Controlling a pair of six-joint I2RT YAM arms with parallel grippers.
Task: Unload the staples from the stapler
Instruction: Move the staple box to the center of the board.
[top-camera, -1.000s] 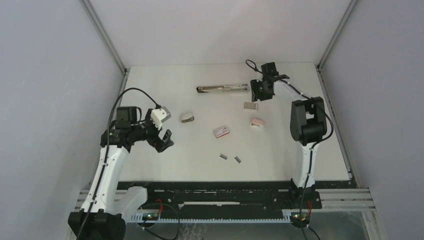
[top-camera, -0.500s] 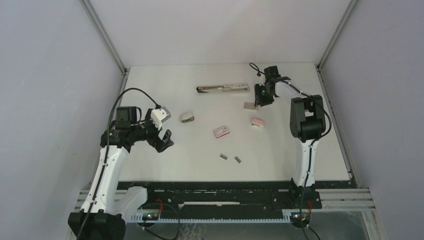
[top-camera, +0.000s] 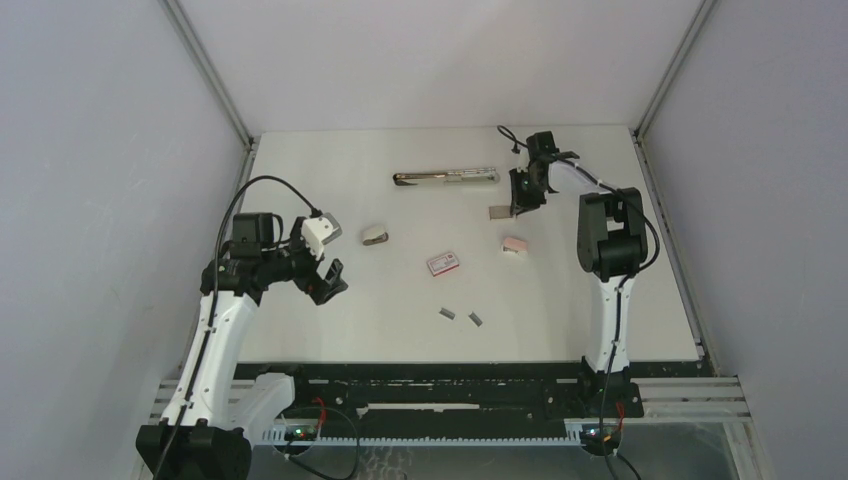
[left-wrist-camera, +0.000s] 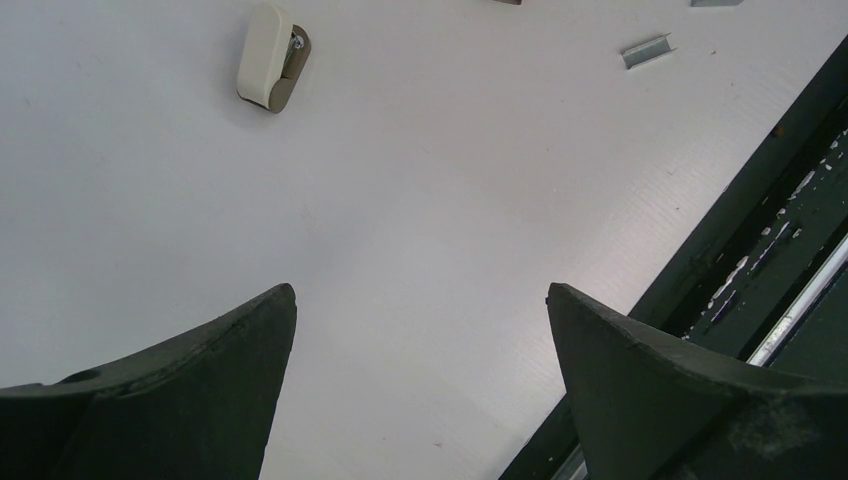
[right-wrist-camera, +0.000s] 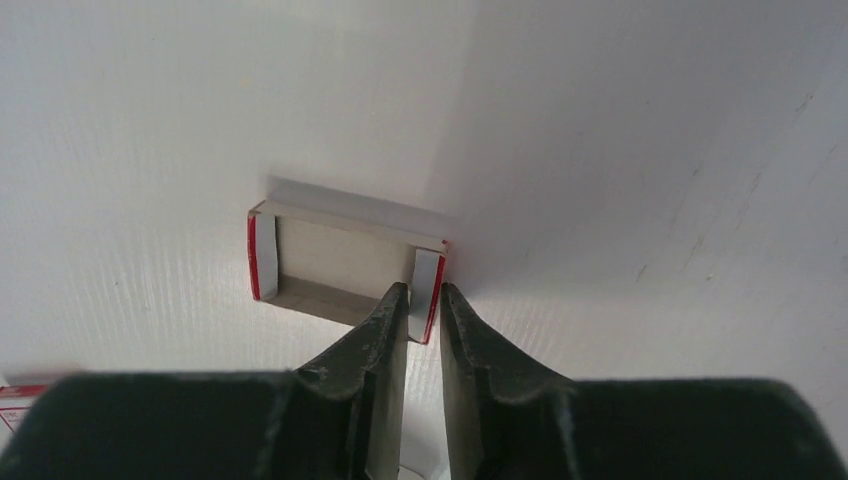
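Left gripper (top-camera: 330, 283): held over the near-left part of the tabletop (top-camera: 560, 300); its jaws are spread wide and nothing is seen between them.
Beige small stapler (top-camera: 375, 235): laid on the tabletop just right of and beyond the left gripper, not touched by it.
Long metallic stapler (top-camera: 445, 177): laid lengthwise from left to right at the far middle of the tabletop.
Red-and-white box (top-camera: 443, 263): set near the middle, on the near side of the long metallic stapler and well apart from it.
Staples (top-camera: 447, 313): two short grey strips are seen on the bare tabletop, nearer than the red-and-white box; they lie close together without touching, well apart from every stapler and from both grippers.
Cardboard tray (right-wrist-camera: 340, 262): open, white with red edges, placed just on the near side of the long metallic stapler's right end.
Pink small stapler (top-camera: 514, 245): found nearer than the cardboard tray and right of the red-and-white box.
Right gripper (right-wrist-camera: 424, 292): lowered at the far right onto the cardboard tray; its jaws are drawn to a narrow slit astride the tray's right wall. Whether that wall is already pinched cannot be told.
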